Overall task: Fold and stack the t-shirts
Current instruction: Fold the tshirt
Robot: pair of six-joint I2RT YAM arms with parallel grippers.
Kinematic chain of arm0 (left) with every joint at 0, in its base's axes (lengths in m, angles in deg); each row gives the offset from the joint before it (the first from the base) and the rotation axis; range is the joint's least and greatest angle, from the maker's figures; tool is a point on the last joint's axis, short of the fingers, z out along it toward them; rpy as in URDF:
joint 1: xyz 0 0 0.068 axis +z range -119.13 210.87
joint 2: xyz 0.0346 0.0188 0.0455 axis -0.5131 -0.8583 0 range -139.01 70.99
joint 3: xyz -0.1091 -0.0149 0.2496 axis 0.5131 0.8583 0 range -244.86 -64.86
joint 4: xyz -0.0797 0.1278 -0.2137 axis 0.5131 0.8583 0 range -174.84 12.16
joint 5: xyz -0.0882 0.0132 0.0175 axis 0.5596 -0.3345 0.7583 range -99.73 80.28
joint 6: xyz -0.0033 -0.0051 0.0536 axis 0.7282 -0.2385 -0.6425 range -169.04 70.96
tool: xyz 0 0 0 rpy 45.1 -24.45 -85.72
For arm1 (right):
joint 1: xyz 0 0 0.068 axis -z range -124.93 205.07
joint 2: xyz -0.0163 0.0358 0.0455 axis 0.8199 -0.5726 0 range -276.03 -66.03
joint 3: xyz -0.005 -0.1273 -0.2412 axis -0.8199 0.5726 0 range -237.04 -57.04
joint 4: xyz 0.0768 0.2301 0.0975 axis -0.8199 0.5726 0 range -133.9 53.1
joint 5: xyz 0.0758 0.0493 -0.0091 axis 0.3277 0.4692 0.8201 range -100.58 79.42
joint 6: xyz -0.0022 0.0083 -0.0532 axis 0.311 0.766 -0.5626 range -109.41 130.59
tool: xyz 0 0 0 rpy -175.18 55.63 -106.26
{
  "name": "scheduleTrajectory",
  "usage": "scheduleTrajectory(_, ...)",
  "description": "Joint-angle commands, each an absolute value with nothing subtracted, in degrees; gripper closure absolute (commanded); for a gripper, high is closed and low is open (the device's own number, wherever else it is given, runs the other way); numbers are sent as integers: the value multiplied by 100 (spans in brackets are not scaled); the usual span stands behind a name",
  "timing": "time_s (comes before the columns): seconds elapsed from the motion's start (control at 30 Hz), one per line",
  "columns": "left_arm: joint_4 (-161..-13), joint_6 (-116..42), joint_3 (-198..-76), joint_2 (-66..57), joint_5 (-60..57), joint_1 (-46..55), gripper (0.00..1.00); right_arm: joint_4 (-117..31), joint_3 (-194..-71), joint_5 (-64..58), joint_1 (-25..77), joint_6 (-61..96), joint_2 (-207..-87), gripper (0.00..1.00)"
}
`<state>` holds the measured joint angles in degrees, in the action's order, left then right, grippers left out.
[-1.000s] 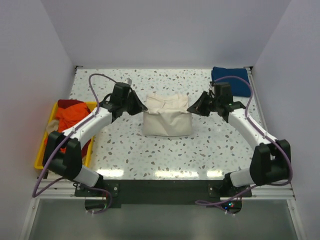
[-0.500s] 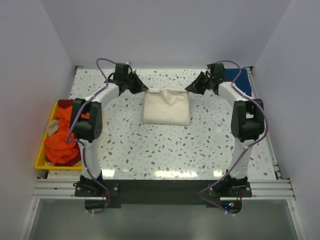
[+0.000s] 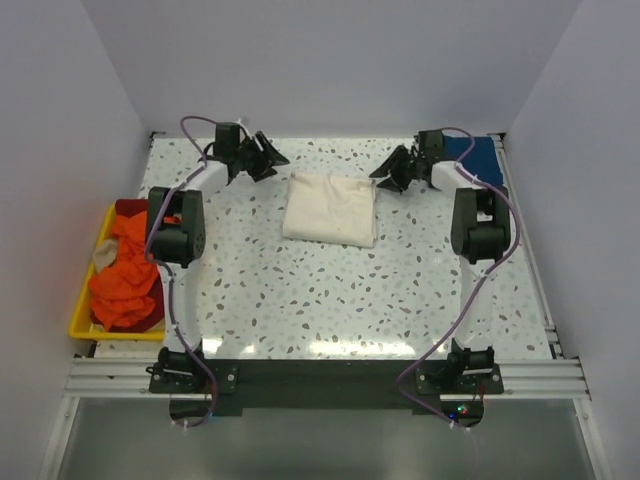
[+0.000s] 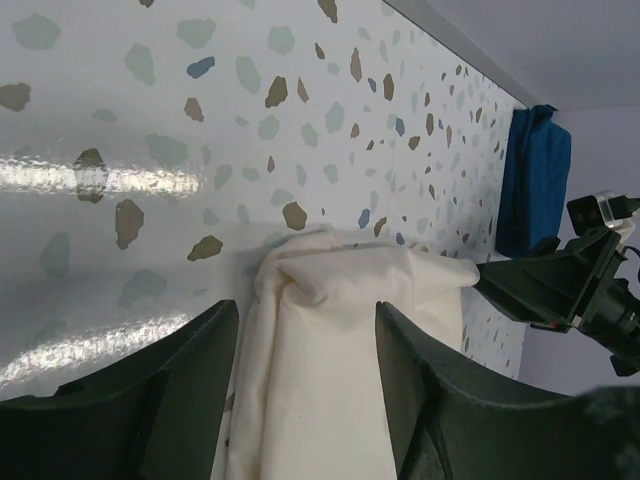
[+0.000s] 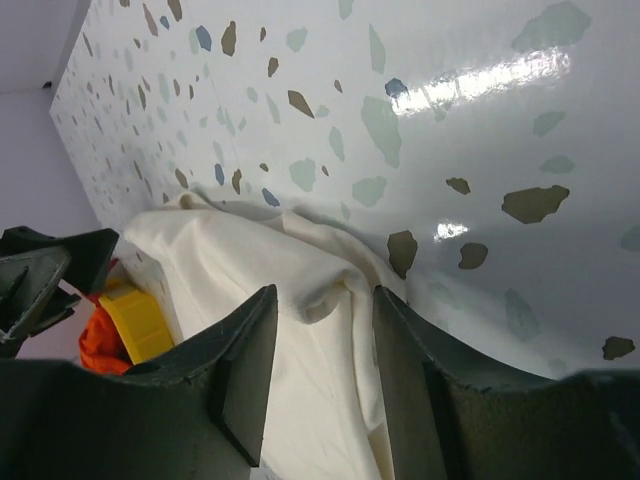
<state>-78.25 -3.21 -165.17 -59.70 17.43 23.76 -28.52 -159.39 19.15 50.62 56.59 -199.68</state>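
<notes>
Left gripper (image 3: 266,159) hovers just off the back left corner of the cream t-shirt (image 3: 331,208), its jaws spread wide with nothing between them; in the left wrist view the two dark fingers (image 4: 150,400) frame the shirt's rumpled corner, which lies on the table below. Opposite it, the right gripper (image 3: 387,178) sits just beside the back right corner of the same shirt, its jaws also parted and holding nothing, the cloth's folded edge showing through the gap in the right wrist view. The cream t-shirt lies folded into a rough rectangle in the middle of the speckled table (image 3: 300,300), towards the back. A dark blue t-shirt (image 3: 480,155) rests folded in the far right corner, partly hidden behind the right arm. At the left edge a yellow tray (image 3: 80,318) holds crumpled orange t-shirts (image 3: 125,280) and a red one (image 3: 130,207).
</notes>
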Motion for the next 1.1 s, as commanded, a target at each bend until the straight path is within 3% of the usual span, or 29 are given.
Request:
scheduleTrajectory(0.0, -8273, -369, -16243, -5391, 1761, 2463, 39, -2870, -16111, 1694, 5103, 5402, -19454, 53)
scheduleTrajectory(0.07, -8378, -299, -16084, -5198, 1796, 2428, 45, -2887, -15804, 1412, 5103, 5340, -19068, 53)
scheduleTrajectory(0.3, -8396, -360, -15820, -5109, 1743, 1998, 90, -3317, -15206, 1517, 4726, 5314, -18539, 56)
scheduleTrajectory(0.37, -8387, -360, -15846, -5214, 1717, 1866, 95, -3413, -15170, 1543, 4532, 5305, -18609, 61)
scheduleTrajectory(0.57, -8387, -412, -16215, -5740, 1743, 1742, 100, -3722, -15381, 1938, 4329, 5401, -19319, 66)
scheduleTrajectory(0.8, -8150, -667, -17093, -6620, 1717, 1882, 99, -3537, -16390, 2123, 4531, 5410, -20208, 69)
scheduleTrajectory(1.07, -7974, -597, -17226, -7069, 1620, 2120, 96, -3526, -16920, 2579, 4988, 5734, -20973, 69)
